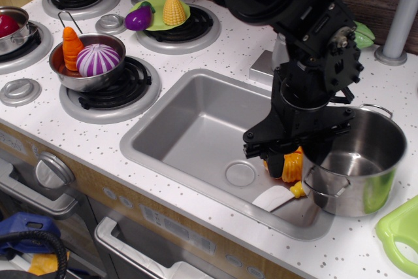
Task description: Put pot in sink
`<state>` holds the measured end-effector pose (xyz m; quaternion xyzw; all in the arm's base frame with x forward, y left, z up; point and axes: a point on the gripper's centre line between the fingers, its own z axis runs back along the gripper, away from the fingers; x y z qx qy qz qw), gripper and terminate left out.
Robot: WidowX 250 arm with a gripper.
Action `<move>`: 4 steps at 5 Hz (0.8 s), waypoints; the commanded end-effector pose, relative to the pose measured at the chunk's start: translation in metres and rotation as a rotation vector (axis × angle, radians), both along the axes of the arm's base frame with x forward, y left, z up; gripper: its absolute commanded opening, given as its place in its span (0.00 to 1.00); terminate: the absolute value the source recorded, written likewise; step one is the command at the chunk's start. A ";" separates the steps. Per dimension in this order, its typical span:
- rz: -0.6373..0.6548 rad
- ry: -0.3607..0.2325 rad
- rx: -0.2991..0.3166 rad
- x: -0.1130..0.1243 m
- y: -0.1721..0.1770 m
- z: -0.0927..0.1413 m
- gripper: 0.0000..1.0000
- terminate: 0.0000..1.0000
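Observation:
The pot, tall shiny steel with loop side handles, stands on the white counter at the right edge of the sink, leaning a little. My black gripper is lowered over the pot's left rim. One finger hangs outside the pot over the sink, and the other reaches inside the pot. The jaws look open astride the rim, with the orange pumpkin showing in the gap. The arm hides the pot's far-left rim.
An orange pumpkin, a white spatula piece and a small yellow item lie in the sink's right end. A pan with carrot and onion sits on the stove. A green tray lies at the right edge.

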<state>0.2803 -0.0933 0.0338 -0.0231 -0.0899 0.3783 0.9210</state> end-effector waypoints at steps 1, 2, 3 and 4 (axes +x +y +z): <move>0.022 -0.014 -0.015 0.005 0.000 0.009 0.00 0.00; 0.015 0.013 0.001 0.009 0.009 0.015 0.00 0.00; -0.046 0.065 0.068 0.022 0.051 0.034 0.00 0.00; -0.071 0.064 0.188 0.033 0.089 0.052 0.00 0.00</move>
